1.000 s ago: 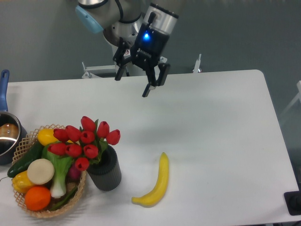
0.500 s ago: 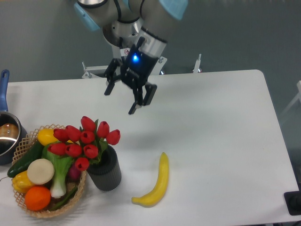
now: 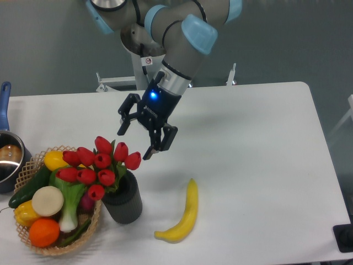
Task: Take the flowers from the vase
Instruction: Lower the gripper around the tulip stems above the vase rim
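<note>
- Camera view from the fixed mount: the white table (image 3: pixel 248 165) has wide bare surface on its right half and behind me, up to the far edge.
- Near the front edge lies a curved yellow banana (image 3: pixel 183 214), just right of the short dark grey ribbed vase (image 3: pixel 123 200).
- The bunch of red tulip buds with green leaves (image 3: pixel 99 165) stands in that vase, spreading left over the round wicker basket (image 3: pixel 88 232) of vegetables and fruit, which touches the vase.
- A steel pot with a blue handle (image 3: pixel 6 149) sits at the left edge.
- My black two-finger gripper (image 3: pixel 134 143) hangs above and just right of the tulips, apart from them, tilted down-left.
- My fingers (image 3: pixel 150 150) are spread apart, holding nothing.
- My forearm slants up to the right toward the base behind the table.
</note>
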`<move>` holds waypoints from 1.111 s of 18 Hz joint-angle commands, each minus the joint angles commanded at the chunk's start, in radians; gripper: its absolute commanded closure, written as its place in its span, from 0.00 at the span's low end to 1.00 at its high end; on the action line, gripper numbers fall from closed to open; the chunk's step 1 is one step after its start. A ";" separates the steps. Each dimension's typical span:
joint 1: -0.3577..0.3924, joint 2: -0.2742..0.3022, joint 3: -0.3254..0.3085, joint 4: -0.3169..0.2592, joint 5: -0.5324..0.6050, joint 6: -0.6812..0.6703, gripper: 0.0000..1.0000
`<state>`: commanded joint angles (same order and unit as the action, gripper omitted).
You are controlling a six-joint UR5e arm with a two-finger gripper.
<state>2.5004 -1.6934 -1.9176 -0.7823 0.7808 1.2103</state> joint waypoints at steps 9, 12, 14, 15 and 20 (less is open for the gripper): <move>-0.028 -0.068 0.048 0.002 -0.018 -0.015 0.00; -0.037 -0.071 0.052 0.002 -0.018 -0.069 0.00; -0.051 -0.075 0.052 0.002 -0.020 -0.089 0.00; -0.055 -0.077 0.052 0.003 -0.026 -0.089 0.00; -0.069 -0.107 0.051 0.015 -0.114 -0.089 0.00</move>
<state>2.4314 -1.8009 -1.8668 -0.7670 0.6673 1.1213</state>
